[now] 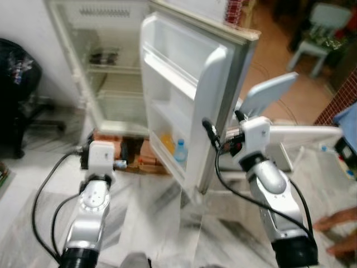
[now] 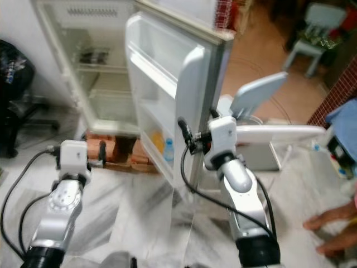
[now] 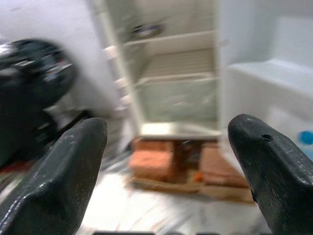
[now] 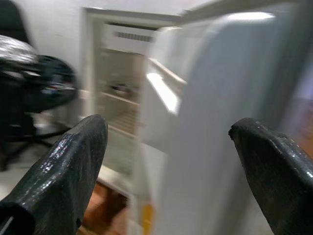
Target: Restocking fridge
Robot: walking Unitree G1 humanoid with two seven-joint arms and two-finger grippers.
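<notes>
Fridge [image 1: 111, 84] open on bricks [image 1: 106, 142], door [image 1: 184, 106] swung wide, a blue-capped bottle [image 1: 179, 152] in its lowest rack. Left claw [image 3: 166, 161] spread empty toward the interior; right claw [image 4: 168, 161] spread empty near the door's edge.

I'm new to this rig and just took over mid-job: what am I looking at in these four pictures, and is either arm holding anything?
The two wide pictures come from the head camera of a walking humanoid, looking down past its own silver arms. Ahead stands a fridge with its door swung open; the door's bottom shelf holds a blue-capped bottle beside something yellow. The fridge rests on bricks over a marble floor.

The other two pictures look out from each wrist, between that gripper's two black fingers. The left gripper points at the fridge interior; the right gripper faces the door's edge. Both are open and empty. A person's hand shows at the far right.
</notes>
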